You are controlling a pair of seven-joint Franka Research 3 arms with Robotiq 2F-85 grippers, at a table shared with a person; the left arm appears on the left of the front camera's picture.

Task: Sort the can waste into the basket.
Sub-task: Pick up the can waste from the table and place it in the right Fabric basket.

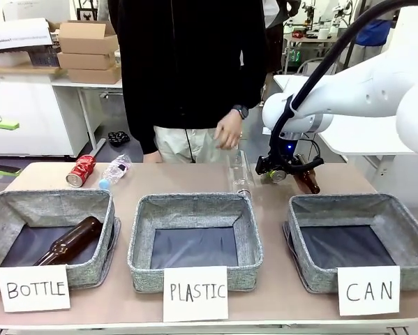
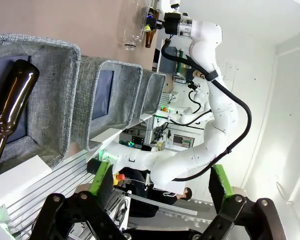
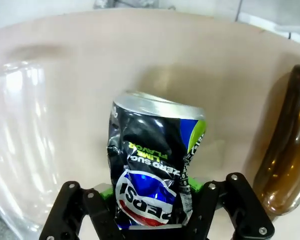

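Note:
A crumpled dark blue can lies on the table between the green pads of my right gripper, and the jaws are pressed against its sides. From the front, that gripper is low over the table just behind the grey basket carded "CAN", with the blue can in it. The red can lies on its side at the far left of the table. My left gripper hangs open with nothing between its fingers, off the table's left end.
A brown bottle and a clear bottle lie on either side of the held can. Another clear bottle lies by the red can. The "BOTTLE" basket holds a brown bottle. The "PLASTIC" basket stands mid-table. A person's hand hangs at the far edge.

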